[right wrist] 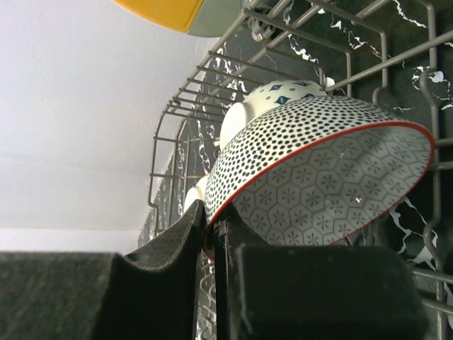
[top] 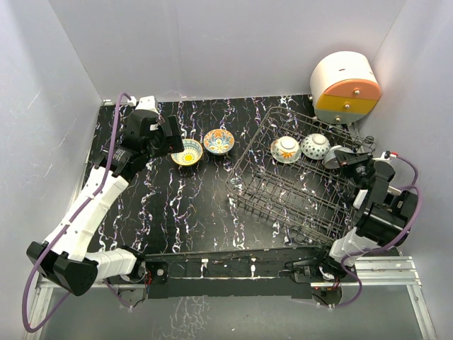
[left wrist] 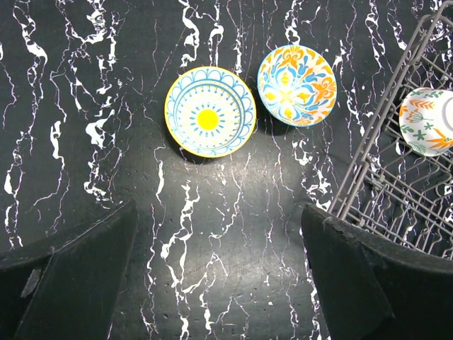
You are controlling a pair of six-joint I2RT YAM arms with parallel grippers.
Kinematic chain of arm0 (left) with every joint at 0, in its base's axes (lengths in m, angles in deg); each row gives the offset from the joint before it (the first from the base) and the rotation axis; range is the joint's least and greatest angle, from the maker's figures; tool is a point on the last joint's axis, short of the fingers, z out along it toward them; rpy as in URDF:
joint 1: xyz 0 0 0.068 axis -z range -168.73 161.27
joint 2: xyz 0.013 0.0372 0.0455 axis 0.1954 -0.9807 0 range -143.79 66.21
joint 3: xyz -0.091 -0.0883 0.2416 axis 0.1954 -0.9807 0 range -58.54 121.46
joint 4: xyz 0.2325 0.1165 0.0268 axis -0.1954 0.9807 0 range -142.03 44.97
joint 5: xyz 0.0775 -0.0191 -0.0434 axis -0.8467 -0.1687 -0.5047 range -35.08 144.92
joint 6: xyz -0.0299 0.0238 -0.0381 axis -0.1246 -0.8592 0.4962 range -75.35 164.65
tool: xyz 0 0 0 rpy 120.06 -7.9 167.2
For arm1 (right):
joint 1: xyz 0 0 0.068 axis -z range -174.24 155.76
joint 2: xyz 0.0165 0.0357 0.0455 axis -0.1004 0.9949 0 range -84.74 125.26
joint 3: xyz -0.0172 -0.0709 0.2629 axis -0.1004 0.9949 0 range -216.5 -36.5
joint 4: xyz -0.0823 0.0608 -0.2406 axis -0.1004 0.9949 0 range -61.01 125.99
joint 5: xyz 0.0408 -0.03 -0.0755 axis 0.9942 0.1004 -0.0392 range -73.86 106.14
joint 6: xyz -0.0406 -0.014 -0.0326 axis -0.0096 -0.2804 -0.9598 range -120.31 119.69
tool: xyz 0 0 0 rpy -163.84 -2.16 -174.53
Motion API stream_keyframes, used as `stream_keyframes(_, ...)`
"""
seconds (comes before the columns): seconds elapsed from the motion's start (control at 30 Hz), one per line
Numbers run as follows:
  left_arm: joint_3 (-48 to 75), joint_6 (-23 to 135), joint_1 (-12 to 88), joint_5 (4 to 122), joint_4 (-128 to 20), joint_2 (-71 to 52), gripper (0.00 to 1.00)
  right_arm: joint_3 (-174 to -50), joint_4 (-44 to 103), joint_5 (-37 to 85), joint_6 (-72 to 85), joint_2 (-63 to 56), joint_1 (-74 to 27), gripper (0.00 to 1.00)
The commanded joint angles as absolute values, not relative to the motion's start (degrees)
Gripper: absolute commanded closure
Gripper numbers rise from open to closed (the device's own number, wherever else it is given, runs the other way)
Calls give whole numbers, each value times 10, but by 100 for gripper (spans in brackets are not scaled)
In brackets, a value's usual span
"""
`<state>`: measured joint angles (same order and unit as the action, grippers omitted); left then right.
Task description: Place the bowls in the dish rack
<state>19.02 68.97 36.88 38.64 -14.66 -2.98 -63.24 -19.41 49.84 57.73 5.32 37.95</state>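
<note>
readable text: none; labels: none; brands: none; numbers: none; signs: none

White arm links (top: 92, 205), black joints (top: 60, 265); purple cables (top: 111, 142).

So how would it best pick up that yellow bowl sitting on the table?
Probably by the rim, coming straight down. The yellow bowl sits upright, open side up, so one finger can go inside its wall and one outside. Take the edge away from the orange bowl, which lies close beside it. The left gripper hovers open nearby.
</note>
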Motion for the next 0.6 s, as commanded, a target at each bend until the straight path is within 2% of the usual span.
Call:
stream_keyframes(0.0, 182, 692, 366, 389, -144, -12, 3, -657, -314, 503, 641, 79, 385, 92)
stream_keyframes(0.3, 181, 688, 366, 390, -151, -19, 3, -684, -419, 468, 671, 125, 385, 92)
stream_keyframes(0.57, 182, 683, 366, 383, -149, -23, 3, -717, -436, 455, 664, 172, 384, 92)
